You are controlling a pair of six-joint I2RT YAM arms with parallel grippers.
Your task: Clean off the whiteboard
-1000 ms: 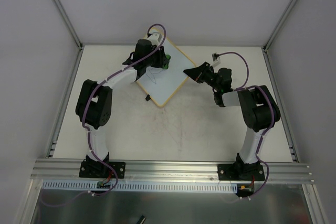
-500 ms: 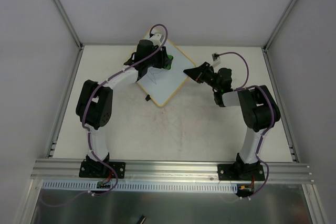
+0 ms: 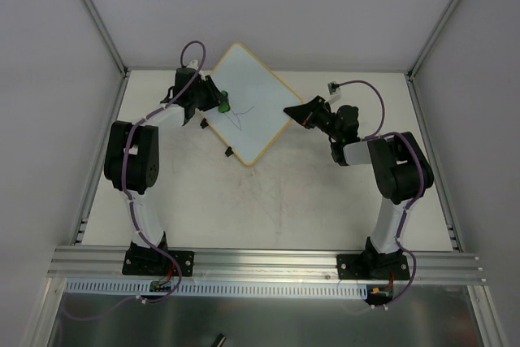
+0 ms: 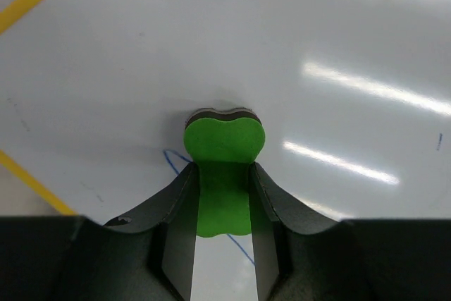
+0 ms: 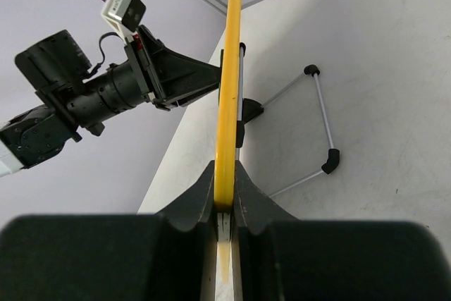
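Whiteboard [image 3: 252, 95], square with a thin yellow frame, sits toward 12 o'clock on your pale surface [image 3: 268, 201]. Your left claw [image 3: 218, 106] pinches a small green foam eraser [image 4: 224, 139] at its 9 o'clock side, over thin blue lines [image 4: 171, 158]. Your right claw [image 3: 292, 111] clamps its 3 o'clock corner.

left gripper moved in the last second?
Yes. The left gripper, shut on the green eraser, slid left across the whiteboard, from near its middle toward its left edge.
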